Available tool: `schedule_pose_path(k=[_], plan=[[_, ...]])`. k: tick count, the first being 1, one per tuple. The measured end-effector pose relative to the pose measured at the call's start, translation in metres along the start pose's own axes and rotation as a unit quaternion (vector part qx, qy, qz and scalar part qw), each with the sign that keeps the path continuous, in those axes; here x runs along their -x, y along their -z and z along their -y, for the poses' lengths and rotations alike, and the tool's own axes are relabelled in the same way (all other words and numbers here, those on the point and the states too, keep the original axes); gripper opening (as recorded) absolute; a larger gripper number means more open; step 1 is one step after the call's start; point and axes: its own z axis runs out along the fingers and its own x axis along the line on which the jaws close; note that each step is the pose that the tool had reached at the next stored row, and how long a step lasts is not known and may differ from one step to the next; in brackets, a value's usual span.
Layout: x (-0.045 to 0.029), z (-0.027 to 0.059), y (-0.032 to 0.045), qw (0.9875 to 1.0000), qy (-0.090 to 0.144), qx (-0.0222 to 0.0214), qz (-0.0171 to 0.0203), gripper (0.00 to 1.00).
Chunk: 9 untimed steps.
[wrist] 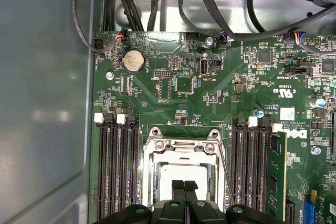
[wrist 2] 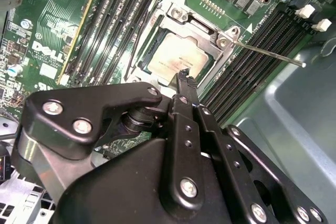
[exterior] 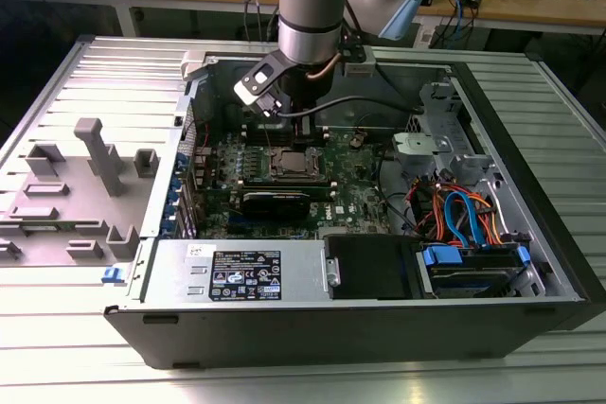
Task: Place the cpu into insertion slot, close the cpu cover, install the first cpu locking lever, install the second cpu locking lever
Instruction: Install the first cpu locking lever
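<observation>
The cpu (wrist 2: 176,59) lies in place under the clenched, empty gripper (wrist: 184,186). The cpu cover (wrist 2: 206,31) looks down; one locking lever (wrist 2: 268,53) looks loose.

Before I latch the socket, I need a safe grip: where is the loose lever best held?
Probably near the free end of the lever, coming from above, pinching across the thin rod: it stands up from the corner of the socket.
</observation>
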Motion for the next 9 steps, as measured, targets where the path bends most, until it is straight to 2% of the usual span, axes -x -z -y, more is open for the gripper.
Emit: schedule_pose_path(k=[9], plan=[[-0.0001, 0.0000, 0.0041, 1.0000, 0.000, 0.0000, 0.0001, 0.11]])
